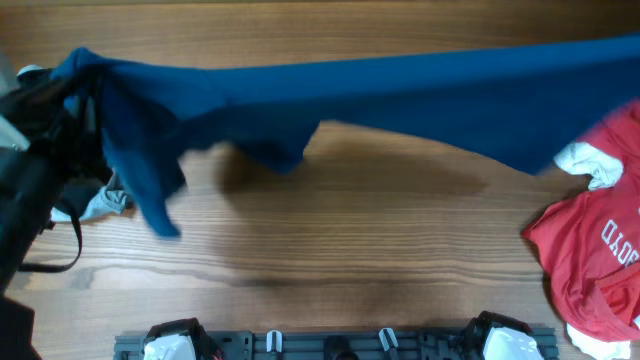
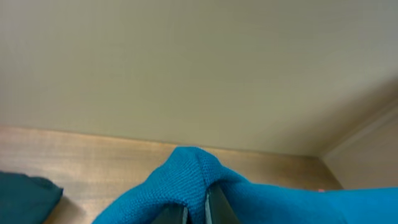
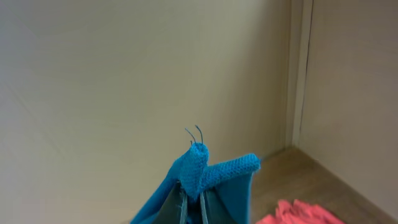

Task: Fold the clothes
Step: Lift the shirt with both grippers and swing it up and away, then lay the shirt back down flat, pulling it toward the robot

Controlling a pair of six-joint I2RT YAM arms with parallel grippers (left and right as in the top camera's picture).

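A dark blue T-shirt hangs stretched in the air across the far side of the table, from the far left to the right edge of the overhead view. A loose part droops at the left. In the left wrist view my left gripper is shut on a bunched fold of the blue T-shirt. My right gripper is shut on another pinched edge of the T-shirt. In the overhead view only my left gripper shows. A red shirt with white lettering lies crumpled at the right.
My left arm, dark with a cable, stands at the table's left edge, with a pale cloth beside it. A dark teal garment shows in the left wrist view. Red cloth lies below the right gripper. The arm bases line the near edge.
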